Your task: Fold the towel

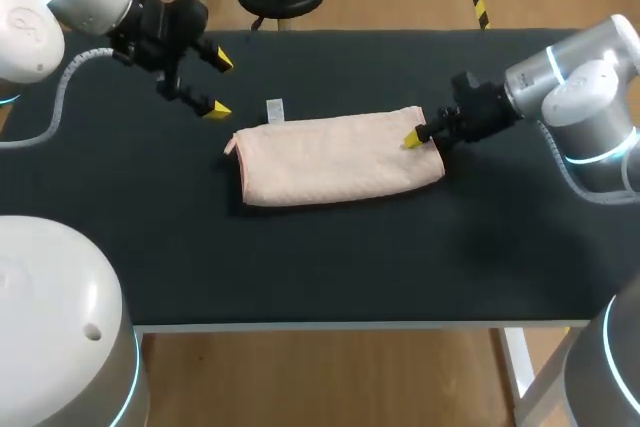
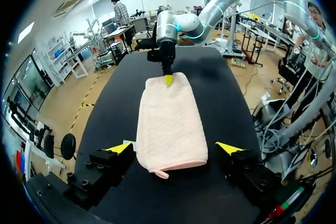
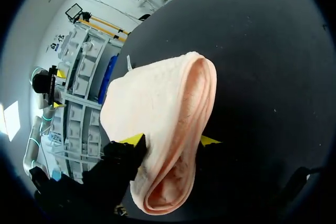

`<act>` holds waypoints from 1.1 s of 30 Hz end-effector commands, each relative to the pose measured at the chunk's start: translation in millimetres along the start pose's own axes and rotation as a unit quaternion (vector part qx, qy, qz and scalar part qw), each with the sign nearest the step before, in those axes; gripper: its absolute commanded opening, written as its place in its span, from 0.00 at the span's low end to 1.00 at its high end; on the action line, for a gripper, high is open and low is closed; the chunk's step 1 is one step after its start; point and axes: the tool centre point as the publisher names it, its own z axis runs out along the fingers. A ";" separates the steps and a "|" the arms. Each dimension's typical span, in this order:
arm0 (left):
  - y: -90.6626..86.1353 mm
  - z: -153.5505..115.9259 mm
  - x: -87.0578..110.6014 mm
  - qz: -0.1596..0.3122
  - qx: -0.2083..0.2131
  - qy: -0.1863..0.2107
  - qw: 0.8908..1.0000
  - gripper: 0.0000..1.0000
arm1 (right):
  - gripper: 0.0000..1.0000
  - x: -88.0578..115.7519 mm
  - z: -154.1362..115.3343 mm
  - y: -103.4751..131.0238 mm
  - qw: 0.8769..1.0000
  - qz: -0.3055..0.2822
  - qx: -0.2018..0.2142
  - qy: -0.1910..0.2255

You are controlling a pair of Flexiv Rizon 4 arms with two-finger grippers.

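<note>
A pale pink towel (image 1: 335,159) lies folded into a long band in the middle of the black table (image 1: 300,277). My right gripper (image 1: 412,139) is at the towel's right end, one yellow tip on top of the cloth. In the right wrist view the towel's (image 3: 157,103) rolled edge fills the gap between both tips, and the right gripper (image 3: 172,140) is closing on it. My left gripper (image 1: 219,84) hangs open above the table, just back and left of the towel's left end. The left wrist view shows the towel (image 2: 170,124) ahead of the open left gripper (image 2: 175,148), with the right gripper (image 2: 168,80) at its far end.
A small white tag (image 1: 275,109) lies on the table just behind the towel's left part. Bare black tabletop surrounds the towel on all sides. The table's front edge (image 1: 320,325) runs across below it.
</note>
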 end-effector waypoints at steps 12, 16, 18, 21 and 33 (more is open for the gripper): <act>0.8 0.6 0.3 0.001 0.001 -0.001 1.000 1.00 | 0.00 46.5 -8.2 17.5 0.998 -0.013 -0.006 -0.061; 0.8 0.6 0.3 0.001 0.001 -0.001 1.000 1.00 | 0.00 74.1 -4.3 29.1 0.997 -0.024 -0.006 -0.071; 0.8 0.6 0.3 0.001 0.001 -0.001 1.000 1.00 | 0.00 88.9 0.3 35.7 0.997 -0.030 -0.008 -0.074; 0.8 0.6 0.3 0.001 0.001 -0.001 1.000 1.00 | 0.00 114.2 12.9 43.9 0.996 -0.042 -0.005 -0.077; 0.8 0.6 0.3 0.001 0.001 -0.001 1.000 1.00 | 0.00 200.6 121.6 52.6 0.994 -0.074 0.043 -0.066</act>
